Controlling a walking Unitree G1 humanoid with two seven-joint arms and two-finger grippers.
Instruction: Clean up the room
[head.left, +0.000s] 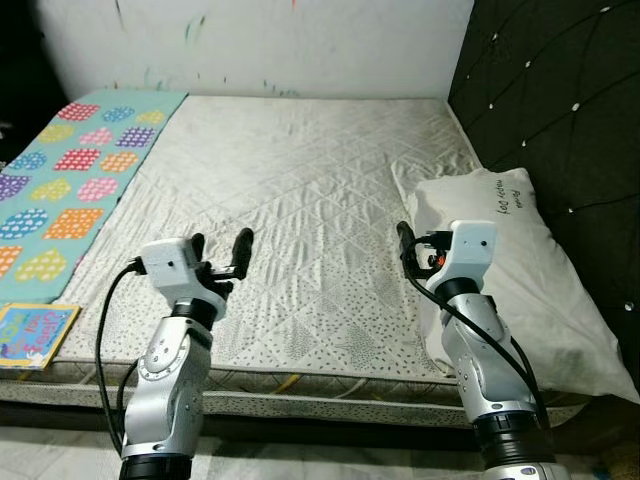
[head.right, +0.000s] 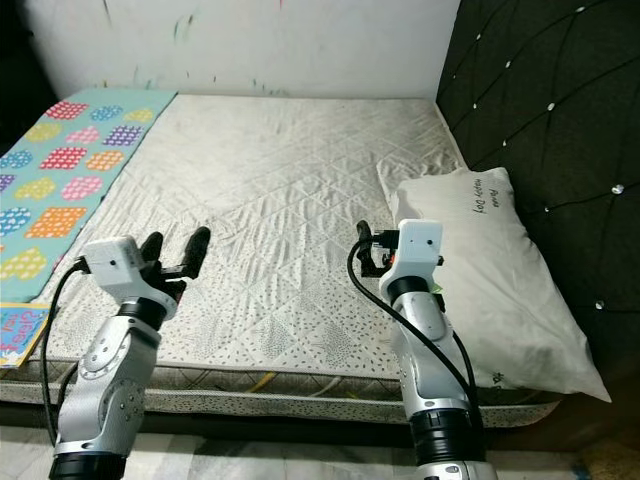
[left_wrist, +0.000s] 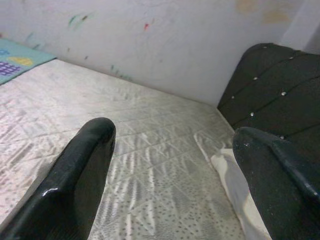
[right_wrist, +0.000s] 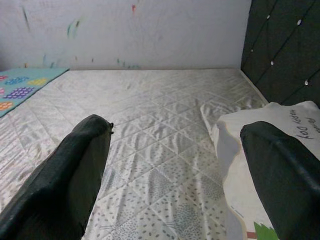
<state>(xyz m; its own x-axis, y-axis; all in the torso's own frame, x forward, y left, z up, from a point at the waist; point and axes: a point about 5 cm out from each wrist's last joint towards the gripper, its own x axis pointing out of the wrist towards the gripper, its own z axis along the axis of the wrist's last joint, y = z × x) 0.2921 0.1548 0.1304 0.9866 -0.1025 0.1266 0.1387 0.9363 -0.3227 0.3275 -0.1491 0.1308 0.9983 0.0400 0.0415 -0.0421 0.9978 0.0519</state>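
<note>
Two pincers hover empty over the near edge of the quilted white mattress (head.left: 300, 200), fingers spread wide. The white rectangular pillow with dark lettering (head.left: 520, 270) lies on the bed's right side against the black tufted headboard (head.left: 560, 100), its long axis running away from the robot. It sits just beside the right pincer (head.left: 408, 245), well apart from the left pincer (head.left: 222, 250), so the right arm seems the likelier one to reach it.

the mattress (head.left: 300, 190) is off-white, quilted in diamonds with small dark flecks. on its left lies a teal blanket (head.left: 70, 180) with dotted shapes in pink, orange, yellow, blue and purple. the pillow (head.left: 520, 270) on the right is white with dark lettering. the headboard (head.left: 560, 90) is black, tufted, with shiny studs. the far wall (head.left: 300, 40) is white with coloured smudges. a bright book (head.left: 30, 335) lies near left.
</note>
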